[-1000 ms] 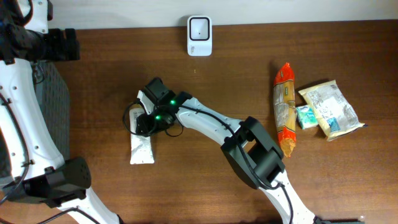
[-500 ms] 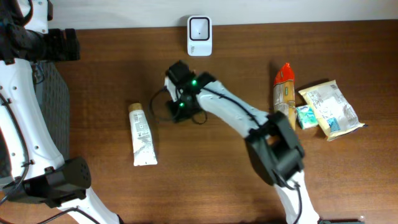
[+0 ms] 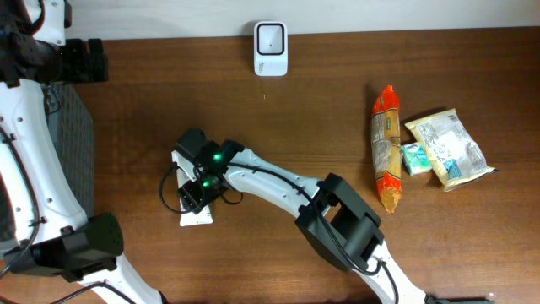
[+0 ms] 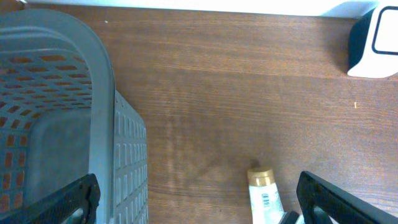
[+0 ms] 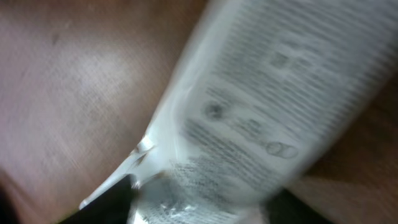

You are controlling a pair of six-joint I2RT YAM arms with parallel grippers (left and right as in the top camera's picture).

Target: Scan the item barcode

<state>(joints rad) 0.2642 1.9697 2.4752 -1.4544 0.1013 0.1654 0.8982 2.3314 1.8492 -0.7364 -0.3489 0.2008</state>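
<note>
White tube [image 3: 197, 218] lies flat on the bench [image 3: 287, 110], left of centre, well below the white scanner [image 3: 271, 49] that sits at the back edge. Right arm reaches across from lower right, and the right tool [image 3: 194, 192] is directly over the tube, covering most of it; only the flat crimped end pokes out below, with a bit of white above. The right wrist view is blurry. The tube [image 5: 249, 112] fills it with its printed side facing the camera, and the crimped end sits low between two dark fingertips [image 5: 106, 208]. Cannot tell whether that tool is clenched on the tube or just straddling it. Left tool [image 4: 202, 199] is released, with jaws spread wide and nothing between them, hanging over bare bench beside the grey basket [image 4: 106, 93]. Its view also catches the tube's gold cap end [image 4: 262, 186] near the bottom and the scanner [image 4: 373, 37] at top right. In the overhead view the basket [image 3: 72, 152] stands at the left edge of the bench. Far right, well apart from the tube: an orange snack pack [image 3: 386, 148], a white bag [image 3: 447, 148], and a small box [image 3: 413, 159] wedged between them, touching both.
</note>
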